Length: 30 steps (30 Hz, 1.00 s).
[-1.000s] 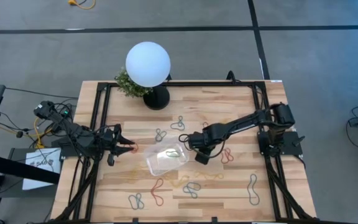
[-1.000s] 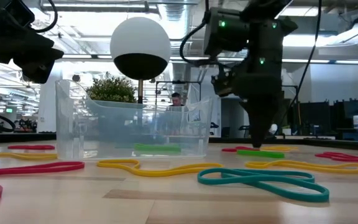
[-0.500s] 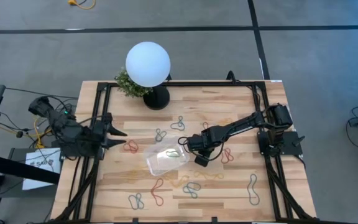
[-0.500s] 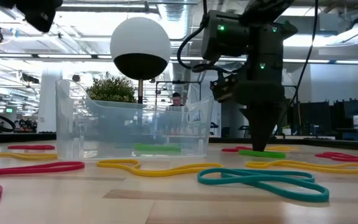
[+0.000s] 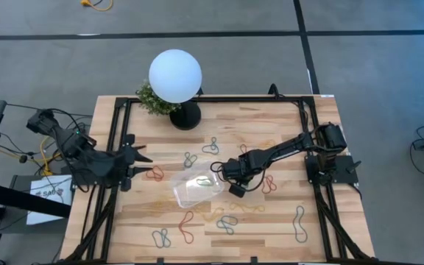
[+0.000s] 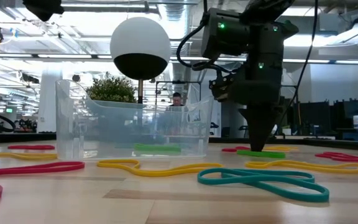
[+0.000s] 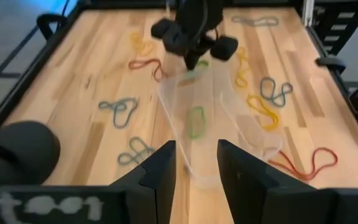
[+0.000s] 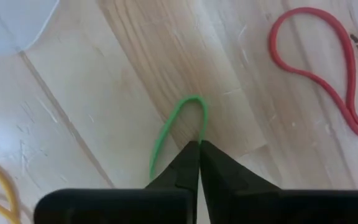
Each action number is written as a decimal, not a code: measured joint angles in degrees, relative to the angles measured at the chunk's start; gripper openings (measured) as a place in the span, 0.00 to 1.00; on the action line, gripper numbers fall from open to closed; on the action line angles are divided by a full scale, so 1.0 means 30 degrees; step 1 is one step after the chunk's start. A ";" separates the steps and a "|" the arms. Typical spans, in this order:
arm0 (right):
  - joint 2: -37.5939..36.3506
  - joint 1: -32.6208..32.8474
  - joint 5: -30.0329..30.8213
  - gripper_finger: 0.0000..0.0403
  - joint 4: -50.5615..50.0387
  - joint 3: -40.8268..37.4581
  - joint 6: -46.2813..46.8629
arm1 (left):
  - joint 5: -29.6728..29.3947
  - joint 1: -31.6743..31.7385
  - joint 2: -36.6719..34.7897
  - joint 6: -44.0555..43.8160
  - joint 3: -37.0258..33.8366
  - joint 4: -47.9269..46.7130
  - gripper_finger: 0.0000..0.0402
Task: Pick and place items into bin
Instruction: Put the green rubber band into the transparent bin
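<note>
Green loop (image 8: 173, 134) pinched by right jaws.

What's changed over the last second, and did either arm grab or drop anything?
The left gripper let go of nothing visible; it rose above the red band, fingers open. The right gripper edged closer to the bin and is now shut on the green band lying on the table beside it. The bin and the other bands stayed put.

bin (image 5: 197, 188): clear tray, mid-table, holds green loop (image 7: 195, 121) | coloured loops (image 5: 227, 224) scattered flat around it
</note>
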 joint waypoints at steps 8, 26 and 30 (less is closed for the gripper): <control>-0.1215 0.0949 0.0356 0.00 -0.2116 0.2806 -0.0278 | 0.0165 0.0000 0.0003 -0.0783 0.0000 -0.0478 0.27; -0.0813 0.0736 0.1452 0.00 0.4106 0.8265 -0.6519 | -0.0039 0.0000 0.0738 -0.1001 0.0000 -0.0421 0.27; 0.0507 0.0410 0.0798 0.00 0.3010 0.8366 -0.5954 | 0.0031 -0.0003 0.0774 -0.1134 0.0003 -0.0416 0.27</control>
